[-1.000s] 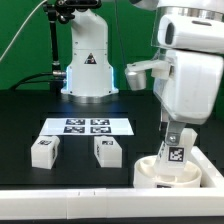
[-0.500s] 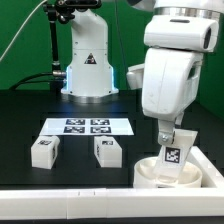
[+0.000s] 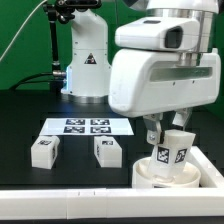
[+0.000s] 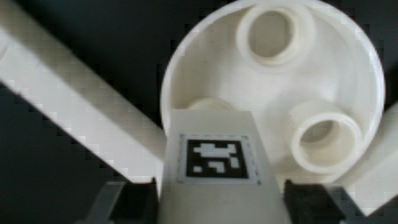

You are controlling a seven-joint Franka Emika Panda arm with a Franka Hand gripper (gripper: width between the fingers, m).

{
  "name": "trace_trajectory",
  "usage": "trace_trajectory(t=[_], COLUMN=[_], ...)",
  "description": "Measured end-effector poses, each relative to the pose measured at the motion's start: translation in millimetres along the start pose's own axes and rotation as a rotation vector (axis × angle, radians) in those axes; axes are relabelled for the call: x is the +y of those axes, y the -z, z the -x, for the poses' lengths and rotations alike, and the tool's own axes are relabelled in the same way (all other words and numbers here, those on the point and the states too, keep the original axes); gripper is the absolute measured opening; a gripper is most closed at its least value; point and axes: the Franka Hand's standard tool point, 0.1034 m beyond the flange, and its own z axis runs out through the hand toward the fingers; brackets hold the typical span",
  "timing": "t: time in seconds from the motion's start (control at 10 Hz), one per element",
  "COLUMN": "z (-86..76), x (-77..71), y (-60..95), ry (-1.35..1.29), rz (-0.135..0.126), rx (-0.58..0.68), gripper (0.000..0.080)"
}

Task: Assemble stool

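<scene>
My gripper (image 3: 168, 132) is shut on a white blocky stool leg (image 3: 172, 153) with a black-and-white tag. It holds the leg tilted, with the lower end at the round white seat (image 3: 150, 176) at the exterior view's lower right. In the wrist view the tagged leg (image 4: 217, 160) sits between my dark fingers (image 4: 128, 198), gripper (image 4: 222, 205). Under it lies the seat (image 4: 231, 90) with two round sockets showing. Two more legs (image 3: 43, 151) (image 3: 108, 152) stand on the black table to the exterior view's left.
The marker board (image 3: 87, 127) lies flat behind the two loose legs. A long white border rail (image 3: 70, 192) runs along the front edge and shows in the wrist view (image 4: 71, 95) beside the seat. A robot base (image 3: 88, 60) stands at the back.
The wrist has turned in place. The held leg has turned with it, still over the seat.
</scene>
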Motion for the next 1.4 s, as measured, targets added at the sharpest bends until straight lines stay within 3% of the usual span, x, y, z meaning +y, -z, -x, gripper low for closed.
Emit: trace_trajectory(t=[0.2,0.9,1.4], z=[-1.1,-4.8,-6.7], x=[-0.8,-3.8,-3.6], y=[-0.2,-0.1,-1.7], ry=[-0.205,-0.61,-1.154], rz=[-0.023,-0.03,-0.106], rx=[0.015,0.036,0.073], gripper=[0.034,0.034,0.034])
